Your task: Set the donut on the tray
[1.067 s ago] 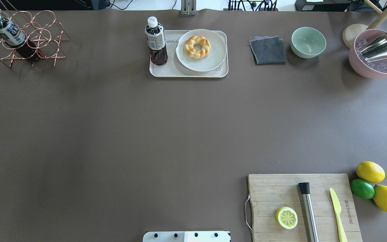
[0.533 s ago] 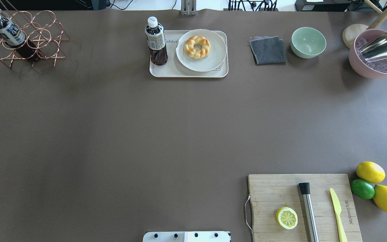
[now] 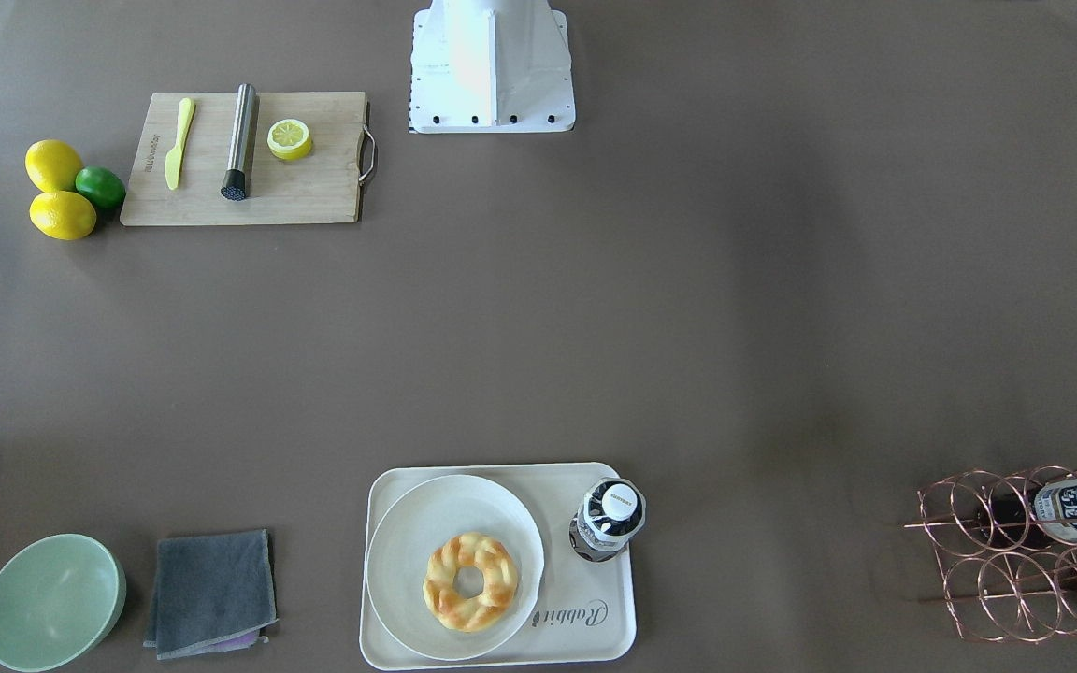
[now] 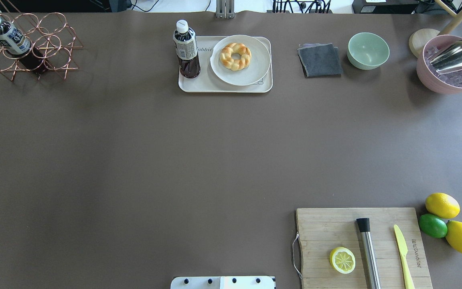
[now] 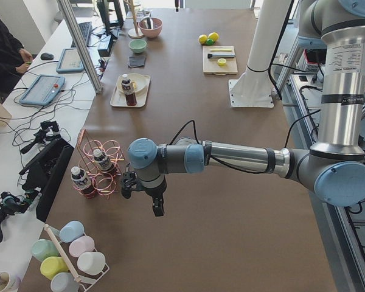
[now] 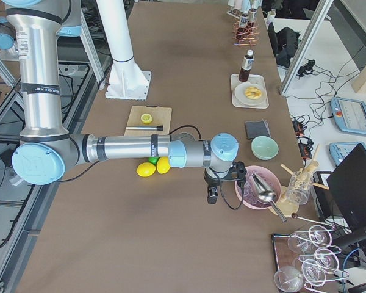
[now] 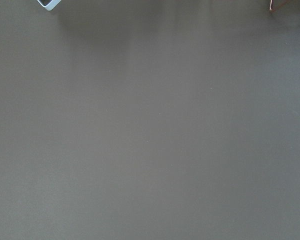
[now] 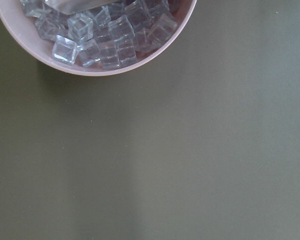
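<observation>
Overhead exterior view: donut (image 4: 235,56) lies on the round plate (image 4: 257,70), itself on the tray (image 4: 199,85), bottle (image 4: 186,48) just beside. I judge it light, soft, crushable; pinch one side of the ring through the centre hole. Brown surface (image 4: 134,160) looks matte. Left pincer (image 5: 157,207) and right pincer (image 6: 211,196) hang well away; I cannot tell their spread.
</observation>
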Motion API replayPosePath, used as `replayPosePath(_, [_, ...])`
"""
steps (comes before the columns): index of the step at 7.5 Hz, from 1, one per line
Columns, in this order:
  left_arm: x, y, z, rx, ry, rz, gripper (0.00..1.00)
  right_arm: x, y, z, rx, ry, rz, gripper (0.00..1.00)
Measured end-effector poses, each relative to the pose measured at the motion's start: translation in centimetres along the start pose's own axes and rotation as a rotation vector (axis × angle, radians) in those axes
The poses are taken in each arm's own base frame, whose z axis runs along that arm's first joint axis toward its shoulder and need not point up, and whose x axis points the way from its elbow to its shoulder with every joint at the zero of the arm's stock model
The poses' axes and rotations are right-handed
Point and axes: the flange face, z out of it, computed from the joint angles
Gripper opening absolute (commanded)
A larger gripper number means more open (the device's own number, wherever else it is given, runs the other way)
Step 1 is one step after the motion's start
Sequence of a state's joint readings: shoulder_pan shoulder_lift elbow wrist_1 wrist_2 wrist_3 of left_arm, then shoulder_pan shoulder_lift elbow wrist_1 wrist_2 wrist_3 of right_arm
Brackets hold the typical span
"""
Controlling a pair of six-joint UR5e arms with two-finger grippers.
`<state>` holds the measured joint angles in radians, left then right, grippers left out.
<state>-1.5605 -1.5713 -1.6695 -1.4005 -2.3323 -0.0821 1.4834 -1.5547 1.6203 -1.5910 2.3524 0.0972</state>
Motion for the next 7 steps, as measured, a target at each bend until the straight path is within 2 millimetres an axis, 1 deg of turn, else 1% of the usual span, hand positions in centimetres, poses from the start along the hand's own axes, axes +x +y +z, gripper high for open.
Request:
replayPosePath(3, [0.18, -0.18, -0.14, 0.003, 0.001, 0.004, 0.98, 0.19, -0.13, -0.41, 0.008, -0.02, 0.006, 1.0])
replayPosePath(7, [0.19, -0.25, -0.14, 0.003, 0.0, 0.004, 0.98, -0.09, -0.53, -0.65, 0.012, -0.027, 0.005, 1.0])
